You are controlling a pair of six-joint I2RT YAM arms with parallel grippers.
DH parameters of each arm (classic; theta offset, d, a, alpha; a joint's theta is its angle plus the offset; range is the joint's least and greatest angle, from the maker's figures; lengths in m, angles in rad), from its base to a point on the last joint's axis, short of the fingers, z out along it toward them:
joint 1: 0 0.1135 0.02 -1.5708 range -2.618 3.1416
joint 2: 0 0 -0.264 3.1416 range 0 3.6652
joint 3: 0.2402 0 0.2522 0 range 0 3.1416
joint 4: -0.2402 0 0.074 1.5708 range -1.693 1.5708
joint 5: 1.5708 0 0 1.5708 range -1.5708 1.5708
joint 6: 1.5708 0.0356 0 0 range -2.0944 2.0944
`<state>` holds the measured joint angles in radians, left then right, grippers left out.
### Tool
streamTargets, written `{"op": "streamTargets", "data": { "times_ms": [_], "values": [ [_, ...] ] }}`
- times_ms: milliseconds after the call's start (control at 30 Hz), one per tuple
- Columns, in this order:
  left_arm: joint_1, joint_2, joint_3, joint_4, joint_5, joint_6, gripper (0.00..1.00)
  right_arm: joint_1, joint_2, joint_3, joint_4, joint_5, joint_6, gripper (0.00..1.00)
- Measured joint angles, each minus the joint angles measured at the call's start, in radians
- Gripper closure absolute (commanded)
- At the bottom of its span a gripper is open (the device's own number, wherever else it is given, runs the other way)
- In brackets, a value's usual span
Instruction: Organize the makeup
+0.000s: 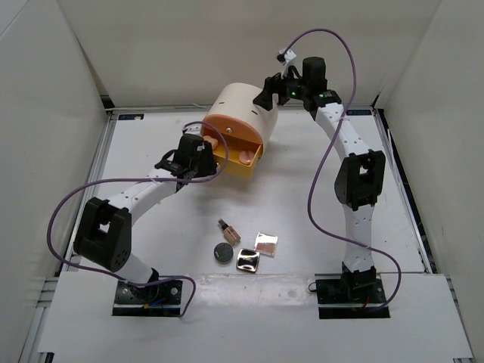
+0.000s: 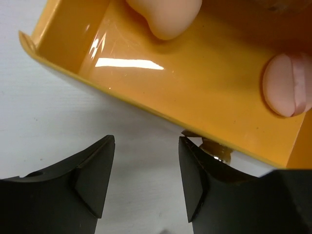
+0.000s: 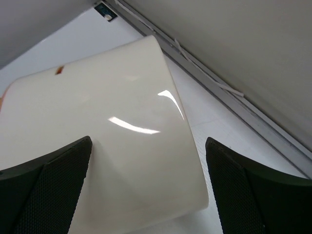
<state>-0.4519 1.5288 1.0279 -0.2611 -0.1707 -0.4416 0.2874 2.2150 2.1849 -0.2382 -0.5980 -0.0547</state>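
The large cream cylinder lies at the back of the table with an orange drawer pulled out. In the drawer lie a beige sponge and a peach puff. My left gripper is open just in front of the drawer's front wall; only bare table shows between its fingers, and the drawer's metal knob peeks out by the right one. My right gripper stands open over the cylinder's back end. Loose makeup lies at the near middle: a black round compact, a shiny square compact, a clear case and a small brown tube.
White walls close the table in on the left, back and right, with a metal rail along the back edge close behind the cylinder. A purple cable loops beside the right arm, another round the left.
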Motion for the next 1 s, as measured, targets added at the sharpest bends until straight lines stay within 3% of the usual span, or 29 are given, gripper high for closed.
{"op": "streamTargets", "data": {
  "times_ms": [300,333,467,667,733,1000],
  "values": [
    [0.028,0.103,0.098,0.092,0.037,0.016,0.31,-0.043,0.038,0.008,0.146,-0.204,0.109,0.04],
    [0.031,0.125,0.116,0.102,0.041,0.016,0.29,-0.046,0.038,0.006,0.152,-0.219,0.117,0.05],
    [0.037,0.221,0.209,0.137,0.044,0.014,0.02,-0.050,0.038,0.004,0.167,-0.267,0.141,0.06],
    [0.044,0.282,0.286,0.143,0.054,0.009,0.02,-0.047,0.038,-0.001,0.153,-0.282,0.141,0.06],
    [0.043,0.271,0.259,0.166,0.064,0.018,0.02,-0.042,0.038,-0.001,0.126,-0.241,0.115,0.06],
    [-0.022,0.118,-0.141,0.343,0.101,0.143,0.02,0.011,0.007,0.010,0.019,0.051,-0.089,0.03]
  ]
}}
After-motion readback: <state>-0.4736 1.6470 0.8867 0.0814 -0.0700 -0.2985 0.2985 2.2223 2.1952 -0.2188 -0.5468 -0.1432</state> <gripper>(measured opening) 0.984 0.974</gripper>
